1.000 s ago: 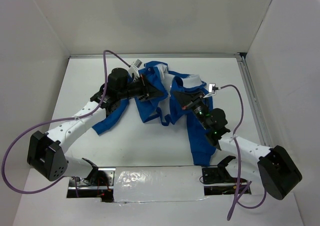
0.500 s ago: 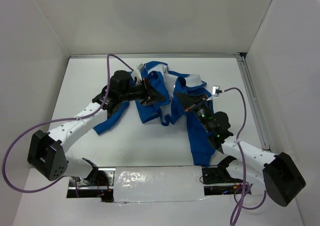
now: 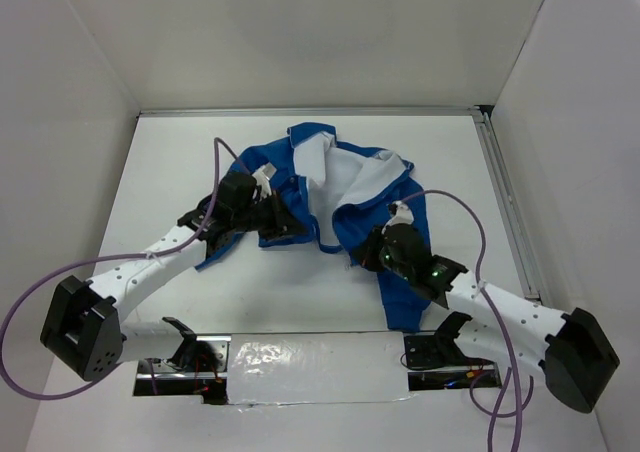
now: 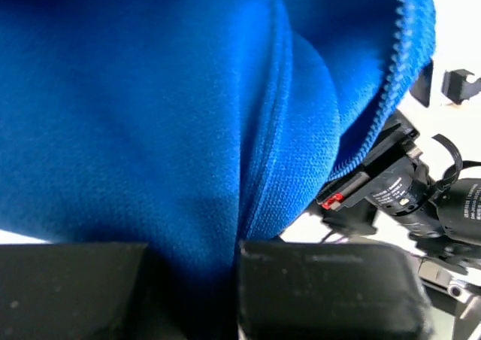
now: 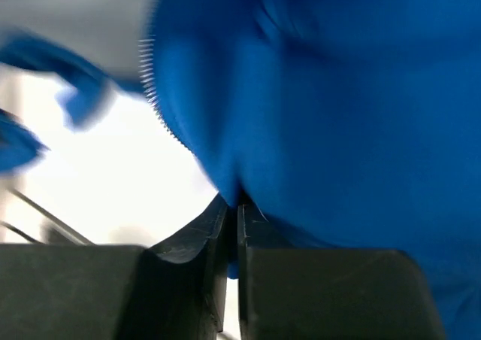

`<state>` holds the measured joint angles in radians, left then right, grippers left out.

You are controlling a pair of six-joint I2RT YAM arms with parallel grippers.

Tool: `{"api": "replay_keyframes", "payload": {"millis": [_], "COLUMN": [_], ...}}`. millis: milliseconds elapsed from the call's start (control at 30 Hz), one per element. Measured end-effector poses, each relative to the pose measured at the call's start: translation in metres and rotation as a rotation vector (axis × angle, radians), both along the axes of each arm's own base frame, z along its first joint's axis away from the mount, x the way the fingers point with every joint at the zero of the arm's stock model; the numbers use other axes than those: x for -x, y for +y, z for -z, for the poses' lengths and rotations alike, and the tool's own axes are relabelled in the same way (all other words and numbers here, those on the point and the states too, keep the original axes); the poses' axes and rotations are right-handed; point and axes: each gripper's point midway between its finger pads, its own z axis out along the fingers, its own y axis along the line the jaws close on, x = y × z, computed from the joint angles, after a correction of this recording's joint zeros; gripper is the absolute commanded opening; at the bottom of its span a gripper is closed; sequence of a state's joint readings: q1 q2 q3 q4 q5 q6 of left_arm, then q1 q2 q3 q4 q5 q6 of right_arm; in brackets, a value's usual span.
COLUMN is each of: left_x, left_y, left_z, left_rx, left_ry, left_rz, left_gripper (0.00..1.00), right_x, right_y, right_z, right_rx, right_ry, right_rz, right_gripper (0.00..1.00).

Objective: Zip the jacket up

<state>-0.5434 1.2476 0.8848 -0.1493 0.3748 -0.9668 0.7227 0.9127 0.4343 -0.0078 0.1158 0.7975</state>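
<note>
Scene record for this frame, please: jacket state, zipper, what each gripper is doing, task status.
jacket: spread open on the table, white lining facing up
zipper teeth: the two front edges lie apart, not joined; slider not made out
left gripper: shut on a fold of blue fabric at the jacket's left front edge
right gripper: shut on blue fabric beside a row of teeth
status: not yet zipped

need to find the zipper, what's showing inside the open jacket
White lining shows inside the jacket, which lies open on the table. Whatever is beneath the fabric is covered.
</note>
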Motion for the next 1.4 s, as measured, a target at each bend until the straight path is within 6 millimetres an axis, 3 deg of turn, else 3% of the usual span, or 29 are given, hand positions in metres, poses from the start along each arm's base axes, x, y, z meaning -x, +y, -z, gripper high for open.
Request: {"api": "replay_keyframes", "payload": {"millis": [133, 167, 267, 367, 500, 700, 1000, 1300, 1400], "left_x": [0.016, 0.019, 0.026, 0.029, 0.029, 0.03, 0.032, 0.034, 0.034], "left_y": [0.008, 0.009, 0.012, 0.011, 0.01, 0.014, 0.019, 0.021, 0.021], "left_z": [0.037, 0.044, 0.055, 0.057, 0.059, 0.063, 0.06, 0.06, 0.06], "left_rx": [-0.059, -0.068, -0.09, -0.099, -0.113, -0.132, -0.134, -0.134, -0.138], "left_ry": [0.06, 0.069, 0.082, 0.074, 0.054, 0.05, 0.031, 0.026, 0.028], "left_rz": [0.02, 0.024, 0.039, 0.052, 0.063, 0.05, 0.033, 0.03, 0.027], "left_gripper": [0.0, 0.0, 0.0, 0.0, 0.0, 0.0, 0.0, 0.0, 0.0], "right_x": [0.036, 0.043, 0.064, 0.077, 0.086, 0.085, 0.057, 0.059, 0.057], "right_y": [-0.002, -0.004, -0.012, -0.008, 0.012, 0.039, 0.031, 0.039, 0.041], "right_z": [0.052, 0.06, 0.075, 0.071, 0.058, 0.057, 0.08, 0.099, 0.104], "right_rx": [0.145, 0.176, 0.28, 0.352, 0.428, 0.518, 0.575, 0.608, 0.625], "right_ry": [0.183, 0.212, 0.273, 0.292, 0.277, 0.276, 0.334, 0.346, 0.351], "right_rz": [-0.059, -0.069, -0.104, -0.169, -0.269, -0.322, -0.207, -0.294, -0.298], "right_gripper": [0.27, 0.39, 0.57, 0.59, 0.59, 0.58, 0.56, 0.57, 0.53]}}
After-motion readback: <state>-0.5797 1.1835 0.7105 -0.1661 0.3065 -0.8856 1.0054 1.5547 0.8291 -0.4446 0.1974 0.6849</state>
